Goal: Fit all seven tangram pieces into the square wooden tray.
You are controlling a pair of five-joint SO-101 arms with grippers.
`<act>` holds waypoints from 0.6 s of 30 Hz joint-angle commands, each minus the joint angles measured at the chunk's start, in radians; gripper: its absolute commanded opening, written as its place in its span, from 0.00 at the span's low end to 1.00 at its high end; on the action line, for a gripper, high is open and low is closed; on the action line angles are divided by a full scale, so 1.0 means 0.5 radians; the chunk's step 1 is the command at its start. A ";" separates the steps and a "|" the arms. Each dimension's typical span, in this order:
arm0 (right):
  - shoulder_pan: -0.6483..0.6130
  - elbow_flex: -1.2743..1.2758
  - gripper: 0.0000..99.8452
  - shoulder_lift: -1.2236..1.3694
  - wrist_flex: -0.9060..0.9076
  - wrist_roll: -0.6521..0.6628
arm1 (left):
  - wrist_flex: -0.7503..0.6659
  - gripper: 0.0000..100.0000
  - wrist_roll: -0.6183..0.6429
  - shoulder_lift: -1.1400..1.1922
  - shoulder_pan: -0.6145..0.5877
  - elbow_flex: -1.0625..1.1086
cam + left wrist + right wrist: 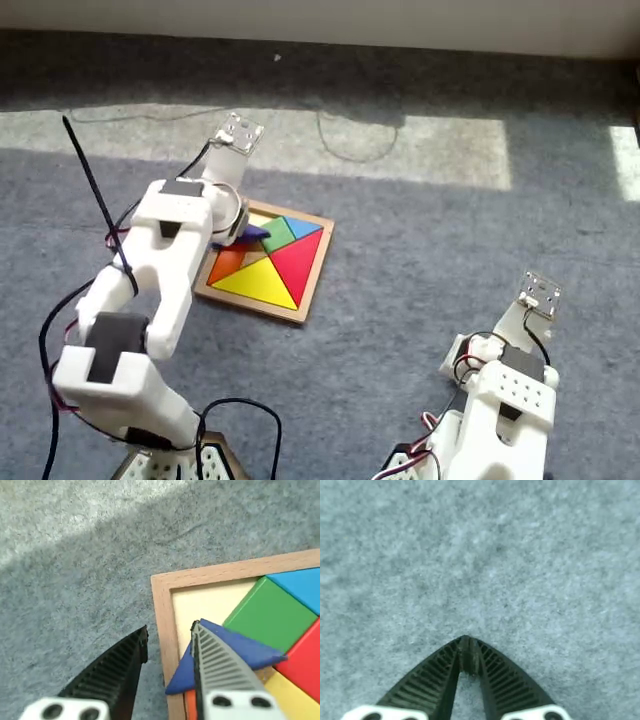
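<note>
Beech-coloured wood tray point(318, 272), square with a raised rim, sits on grey short-pile carpet point(470, 555) in front of the left arm. Flat glossy pieces inside:
- yellow triangle point(255, 283)
- red triangle point(300, 258)
- green piece point(272, 615)
- light-blue triangle point(300, 585)
- orange piece point(228, 262)

Dark-blue triangle point(240, 647) lies skewed at the tray's corner, one tip lapping over the rim, next to a bare cream patch of tray floor.

Left gripper point(169, 628) is part open and straddles the rim: black ribbed finger point(117, 667) outside over the carpet, the other ribbed finger across the dark-blue triangle. Can't tell if it's touching the piece.

Right gripper point(466, 642) is well apart from the tray, over bare carpet, ribbed tips pressed together with nothing between them.
</note>
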 commanded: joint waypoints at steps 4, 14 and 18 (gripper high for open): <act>0.035 0.005 0.00 -0.014 -0.014 0.018 | 0.068 0.16 0.233 0.078 0.020 -0.244; 0.032 0.005 0.00 -0.014 -0.014 0.018 | -0.098 0.16 0.233 -0.394 -0.051 0.195; 0.032 0.005 0.00 -0.014 -0.014 0.018 | -0.193 0.16 0.227 -0.603 -0.044 0.425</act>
